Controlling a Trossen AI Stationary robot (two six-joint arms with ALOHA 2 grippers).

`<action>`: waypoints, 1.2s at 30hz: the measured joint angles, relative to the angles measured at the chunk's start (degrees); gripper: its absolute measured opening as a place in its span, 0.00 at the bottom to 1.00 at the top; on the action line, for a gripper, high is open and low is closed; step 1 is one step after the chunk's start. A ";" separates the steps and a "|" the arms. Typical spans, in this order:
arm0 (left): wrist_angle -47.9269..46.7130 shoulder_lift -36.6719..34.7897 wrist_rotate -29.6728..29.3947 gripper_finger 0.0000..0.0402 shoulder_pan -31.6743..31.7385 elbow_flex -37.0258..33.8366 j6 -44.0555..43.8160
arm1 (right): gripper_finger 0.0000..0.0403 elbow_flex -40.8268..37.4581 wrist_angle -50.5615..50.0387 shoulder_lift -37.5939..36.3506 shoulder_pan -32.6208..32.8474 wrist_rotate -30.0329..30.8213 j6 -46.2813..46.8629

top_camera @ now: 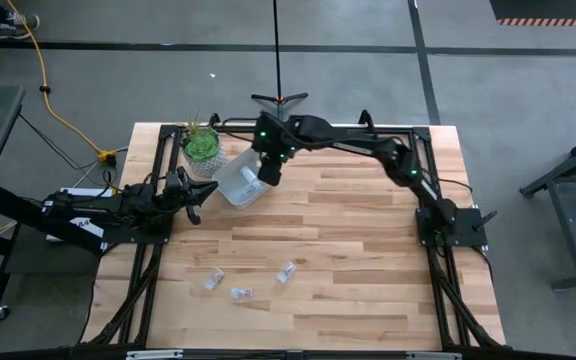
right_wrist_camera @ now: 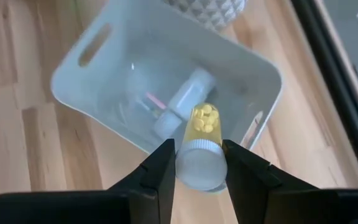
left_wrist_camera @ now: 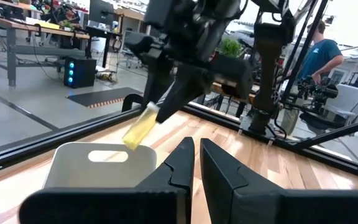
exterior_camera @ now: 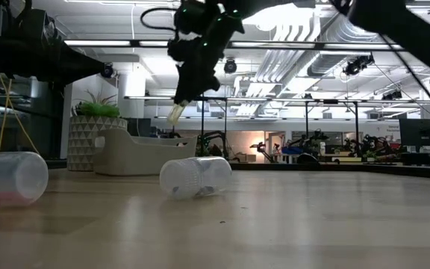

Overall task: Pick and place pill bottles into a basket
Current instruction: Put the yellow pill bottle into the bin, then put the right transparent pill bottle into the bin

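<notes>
My right gripper (right_wrist_camera: 199, 168) hangs above the pale basket (top_camera: 236, 182), shut on a yellowish pill bottle (right_wrist_camera: 202, 124). The bottle also shows in the low view (exterior_camera: 176, 112) and the left wrist view (left_wrist_camera: 140, 127). Inside the basket lie a white bottle (right_wrist_camera: 188, 93) and a clear one (right_wrist_camera: 138, 93). Three clear bottles (top_camera: 213, 281) (top_camera: 240, 294) (top_camera: 286, 272) lie on their sides on the near part of the table. My left gripper (top_camera: 194, 203) waits, slightly open and empty, left of the basket. My right gripper pinches the yellowish bottle at its white cap end (right_wrist_camera: 197, 163) between the two fingers. The fingers come from above, slanting down toward the basket, and lie along the bottle. The bottle hangs tilted below the fingertips, its yellow end (left_wrist_camera: 135, 134) lowest, clear of the basket.
A green plant in a pale patterned pot (top_camera: 201, 146) stands right behind the basket at the table's far left. The low view shows two of the lying bottles close by (exterior_camera: 195, 177) (exterior_camera: 10, 178). A person (left_wrist_camera: 325, 50) stands in the room beyond the table.
</notes>
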 joint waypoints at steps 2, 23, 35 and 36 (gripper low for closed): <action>-0.01 0.00 -0.06 0.16 0.00 -0.01 0.01 | 0.28 3.41 -2.56 2.71 -0.01 -0.15 -0.16; -0.01 0.11 -0.53 0.16 0.00 0.01 0.01 | 0.30 -4.74 -2.31 2.10 0.14 -1.47 0.07; -0.01 0.11 -0.97 0.16 0.02 -0.01 0.01 | 0.37 -4.74 -2.31 2.05 0.16 -1.55 1.51; 0.01 0.11 -0.97 0.16 0.01 0.00 0.01 | 0.38 -4.75 -2.31 2.03 0.13 -1.55 1.51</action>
